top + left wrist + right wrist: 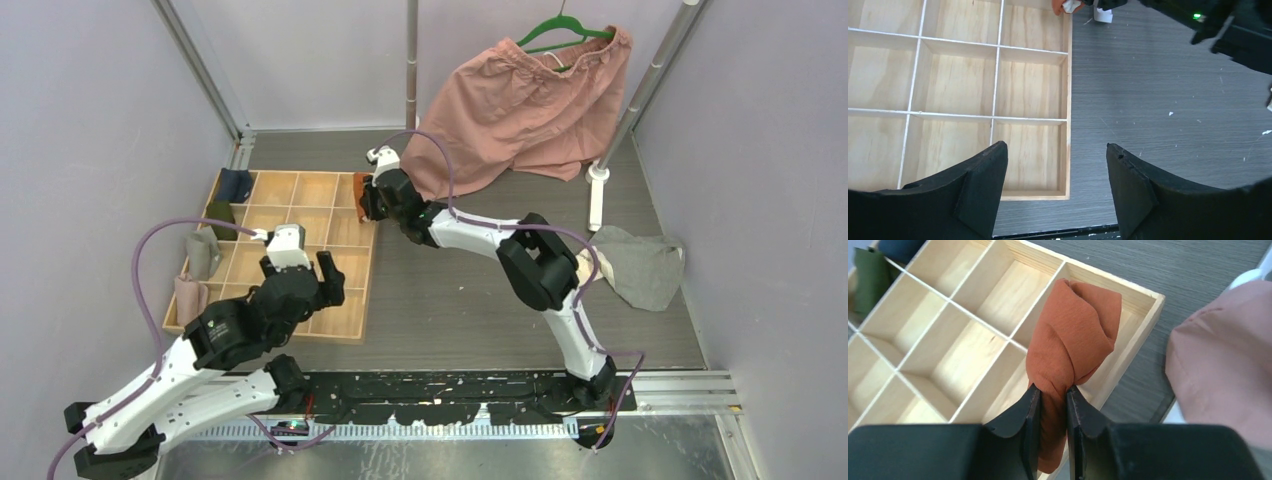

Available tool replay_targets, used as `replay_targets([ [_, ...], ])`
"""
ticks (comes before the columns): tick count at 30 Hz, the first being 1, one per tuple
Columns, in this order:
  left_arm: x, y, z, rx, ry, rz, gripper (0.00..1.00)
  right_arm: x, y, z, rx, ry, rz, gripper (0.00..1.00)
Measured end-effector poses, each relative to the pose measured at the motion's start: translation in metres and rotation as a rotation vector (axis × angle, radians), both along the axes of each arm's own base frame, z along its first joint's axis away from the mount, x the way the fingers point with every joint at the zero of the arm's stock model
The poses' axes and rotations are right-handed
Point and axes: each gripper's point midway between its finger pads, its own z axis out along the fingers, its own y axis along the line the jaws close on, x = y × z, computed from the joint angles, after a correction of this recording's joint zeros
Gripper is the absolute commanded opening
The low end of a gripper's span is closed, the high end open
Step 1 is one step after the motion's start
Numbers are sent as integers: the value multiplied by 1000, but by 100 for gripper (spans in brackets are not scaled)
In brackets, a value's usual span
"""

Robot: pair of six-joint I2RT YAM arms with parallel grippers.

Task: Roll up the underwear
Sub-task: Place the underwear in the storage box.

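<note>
Now R gripper pinches rust-orange underwear roll btwn its fingers, center frame, over wooden tray corner. L gripper gapes wide, empty, lower frame.

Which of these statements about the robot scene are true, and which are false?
1. The right gripper is shut on the rust-orange underwear. True.
2. The left gripper holds the grey underwear. False: its jaws are open and empty; that garment lies on the table.
3. The pink shorts hang from a green hanger. True.
4. Every compartment of the wooden tray is filled. False: most show bare wood.
</note>
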Motion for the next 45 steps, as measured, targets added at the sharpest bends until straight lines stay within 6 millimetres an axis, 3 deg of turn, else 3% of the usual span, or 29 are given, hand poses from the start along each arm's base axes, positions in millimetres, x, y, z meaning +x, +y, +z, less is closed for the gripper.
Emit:
replay_targets([
  [4,-3,8,6,-24,-25,8,75,30,2,-27,-34,8,29,1],
  [8,-5,14,7,-18,-32,16,75,50,0,-36,-36,5,52,1],
  [14,-7,21,11,-32,-55,28,75,71,-1,-24,-3,-21,53,1],
  [28,-7,23,10,-17,-55,27,75,93,-1,21,-92,-143,-1,1],
  [31,-7,23,8,-6,-53,23,75,95,-2,10,-146,-139,-7,1],
  [38,-7,23,7,2,-53,20,75,96,4,-46,-276,-103,9,1],
  [45,-7,24,4,9,-49,19,75,89,17,-45,-294,-113,41,1],
])
